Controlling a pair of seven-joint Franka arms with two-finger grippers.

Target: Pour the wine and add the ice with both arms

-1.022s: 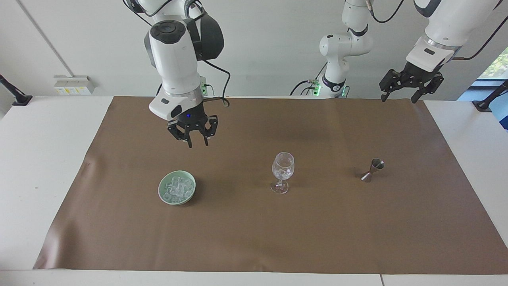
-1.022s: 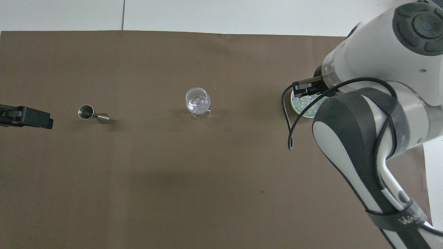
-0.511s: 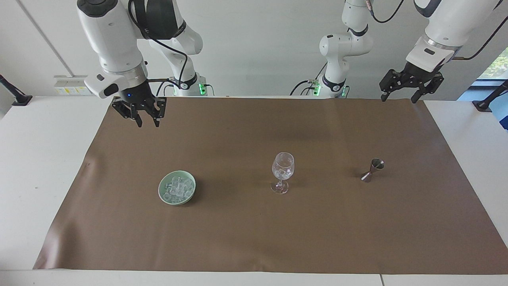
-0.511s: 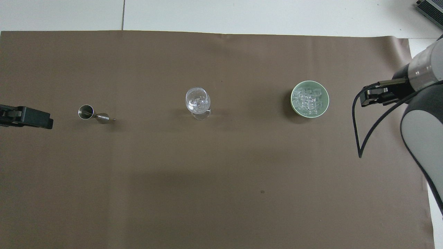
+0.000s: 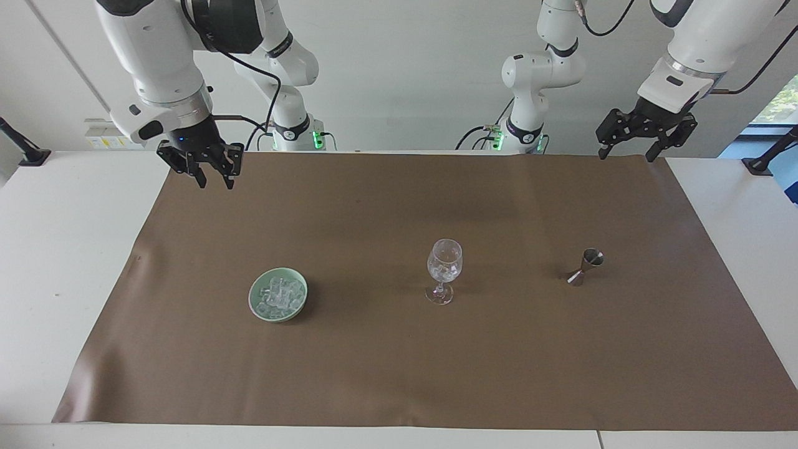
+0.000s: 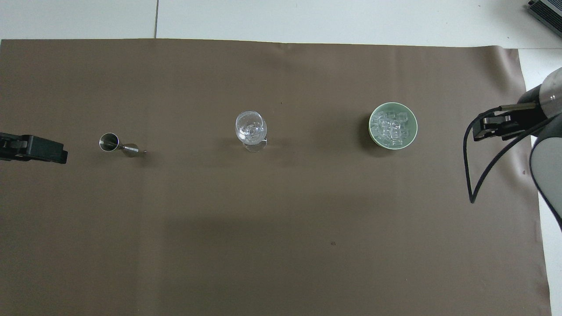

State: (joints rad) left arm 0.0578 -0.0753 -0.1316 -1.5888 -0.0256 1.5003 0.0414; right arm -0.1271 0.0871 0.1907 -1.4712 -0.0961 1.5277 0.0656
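A clear stemmed wine glass [image 5: 444,268] [image 6: 250,127] stands mid-mat with a few pieces of ice in its bowl. More ice [image 6: 391,126] fills a green bowl [image 5: 257,304] [image 6: 371,131] toward the right arm's end. No wine is in view. My right gripper [image 5: 215,184] hangs over its own end of the mat, well clear of the bowl; its fingertips are a little apart with nothing between them. My left gripper [image 5: 626,156] waits open over the other end.
A steel double-ended jigger [image 5: 585,267] [image 6: 115,145] stands on the brown mat [image 5: 399,374] toward the left arm's end, level with the glass. White tabletop [image 5: 68,237] borders the mat at both ends.
The right arm has swung away from above the bowl, up and out to its own end of the mat. The bowl now shows fully from overhead. The left arm has not moved.
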